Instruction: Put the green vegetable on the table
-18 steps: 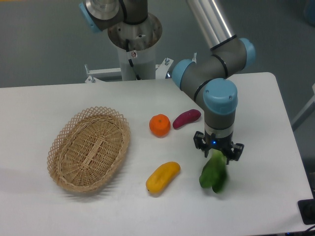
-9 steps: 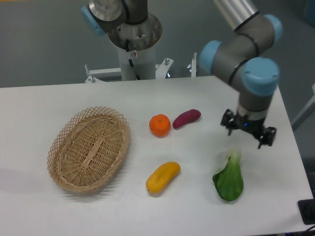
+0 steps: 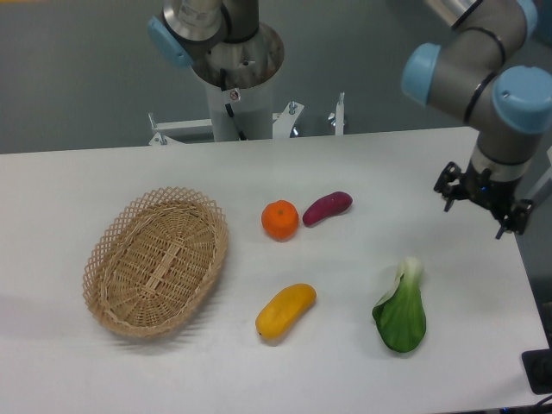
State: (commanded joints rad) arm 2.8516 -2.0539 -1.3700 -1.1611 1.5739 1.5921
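White tabletop with rounded corners [image 3: 103, 362], grey floor behind. My two-finger gripper [image 3: 483, 203] hangs over the table's far right edge, jaws spread, grasping nothing. Green leafy vegetable with a pale stalk [image 3: 402, 309] lies flat on the table, below and to the left of my gripper, well apart from it, stalk end pointing up toward the fingers. Further left of the vegetable: yellow oblong fruit [image 3: 285, 310]. Above that, level with my gripper: purple sweet potato [image 3: 327, 207] and round orange fruit [image 3: 280, 219], just beside each other. Oval woven wicker basket [image 3: 156, 261] sits far to the left.
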